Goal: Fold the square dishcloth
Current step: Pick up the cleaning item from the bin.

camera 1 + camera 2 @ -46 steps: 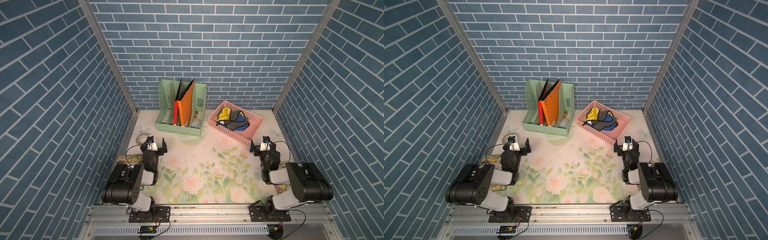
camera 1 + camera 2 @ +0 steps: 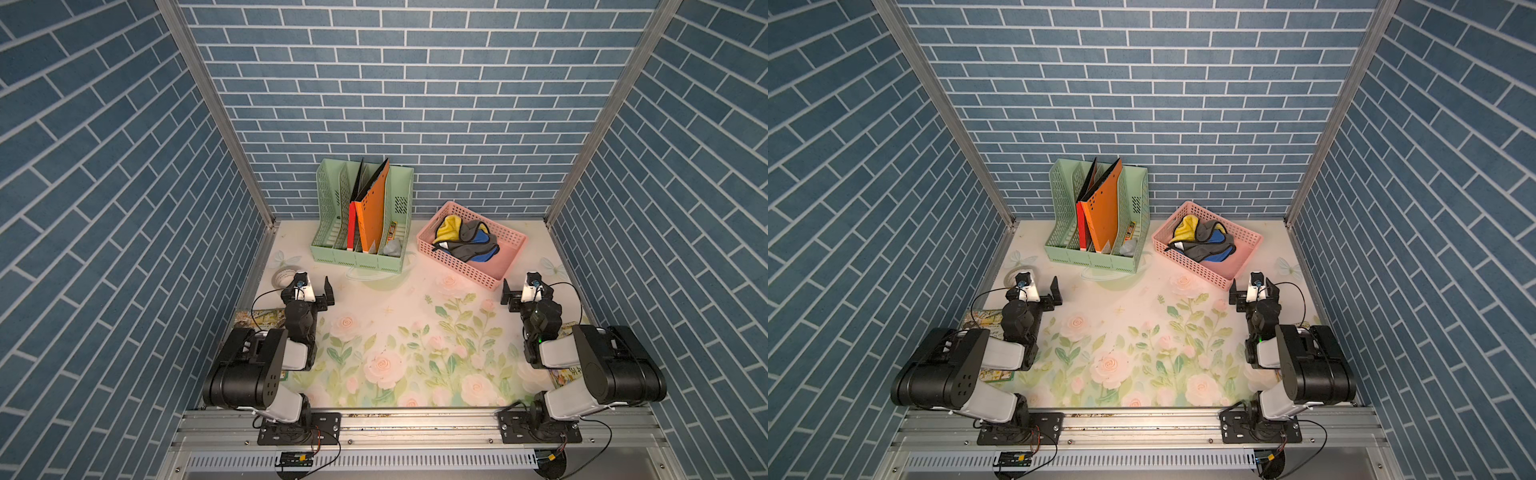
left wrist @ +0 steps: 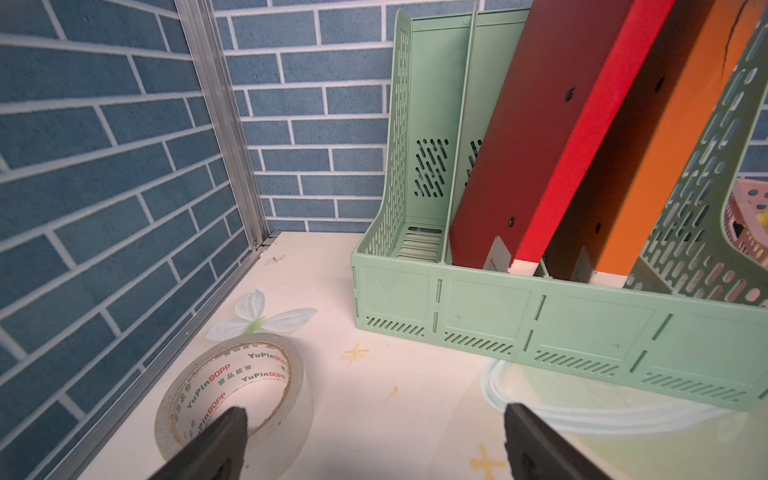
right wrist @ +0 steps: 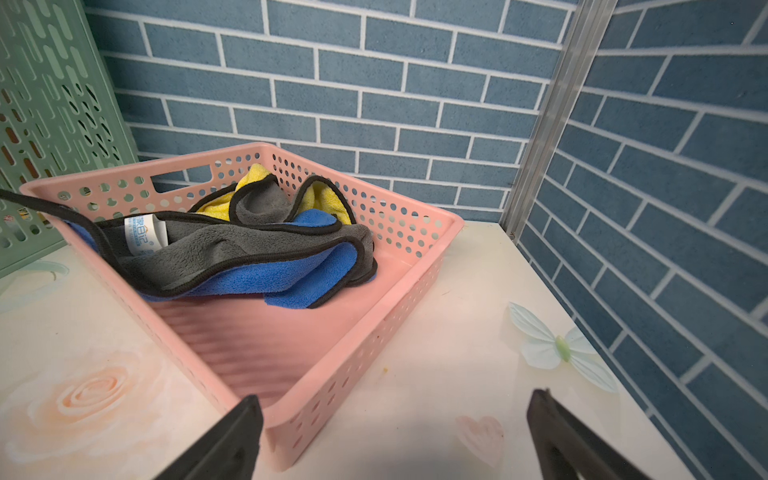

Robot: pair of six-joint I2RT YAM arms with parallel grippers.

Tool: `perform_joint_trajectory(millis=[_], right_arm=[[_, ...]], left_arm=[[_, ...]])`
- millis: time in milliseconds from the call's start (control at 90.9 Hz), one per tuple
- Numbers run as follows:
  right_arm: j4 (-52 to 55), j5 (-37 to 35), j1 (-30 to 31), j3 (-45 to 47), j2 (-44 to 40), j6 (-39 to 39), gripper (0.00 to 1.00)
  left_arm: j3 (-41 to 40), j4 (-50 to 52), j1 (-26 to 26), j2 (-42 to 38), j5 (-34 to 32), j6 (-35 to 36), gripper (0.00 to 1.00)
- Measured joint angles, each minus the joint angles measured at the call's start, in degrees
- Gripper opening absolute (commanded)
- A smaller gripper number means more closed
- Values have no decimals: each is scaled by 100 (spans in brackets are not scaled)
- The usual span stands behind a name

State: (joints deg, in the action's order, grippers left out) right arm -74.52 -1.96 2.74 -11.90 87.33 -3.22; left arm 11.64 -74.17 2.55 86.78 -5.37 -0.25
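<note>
Dishcloth of grey-and-blue plush with black edging (image 4: pixel 232 257) lies crumpled, not yet folded, inside perforated pink plastic basket (image 2: pixel 457 266), right of centre in both top views; yellow cloth (image 4: pixel 320 199) tangled with it. Right gripper (image 4: pixel 395 403) just beside basket's near corner, jaws wide apart, empty. Left gripper (image 3: pixel 374 419) also apart, empty, over floral-print desk (image 2: pixel 386 307), near clear tape roll (image 3: pixel 199 374). Mint-green file rack (image 2: pixel 357 262) left of basket.

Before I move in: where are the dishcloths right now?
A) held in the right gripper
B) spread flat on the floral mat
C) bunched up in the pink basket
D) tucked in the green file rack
C: the dishcloths lie crumpled inside the pink basket, while the right gripper stands open and empty in front of it.
</note>
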Motion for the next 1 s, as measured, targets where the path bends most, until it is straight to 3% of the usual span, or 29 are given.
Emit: perform_joint_trajectory(millis=[88, 154, 253, 418, 517, 616, 726, 869, 1001], right_arm=[[129, -85, 0, -33, -33, 22, 100], [990, -407, 59, -358, -275, 111, 100], [2492, -588, 94, -1370, -778, 310, 100], [3464, -439, 66, -2457, -1873, 1521, 100], [3869, -282, -4, -2909, -1989, 2070, 100], [5049, -264, 155, -4201, -1239, 2124, 99], [6081, -426, 973, -5713, -109, 1965, 93], [7108, -236, 1886, -6682, 933, 1716, 87], [8063, 15, 2124, -7447, 1873, 1390, 87]], left_arm=[[0, 0, 0, 0, 2, 2, 100], [7, 85, 0, -37, 9, 4, 100], [431, 1287, -22, -529, 70, 31, 100], [2830, 3960, -184, -1012, 632, 317, 100], [4133, 5309, -284, -975, 1099, 643, 100], [4870, 6502, -302, -826, 1471, 1043, 100], [5005, 7554, -302, -638, 1812, 1493, 100], [4806, 8684, -282, -367, 2297, 1987, 100], [4741, 9429, -149, -164, 2546, 2352, 100]])
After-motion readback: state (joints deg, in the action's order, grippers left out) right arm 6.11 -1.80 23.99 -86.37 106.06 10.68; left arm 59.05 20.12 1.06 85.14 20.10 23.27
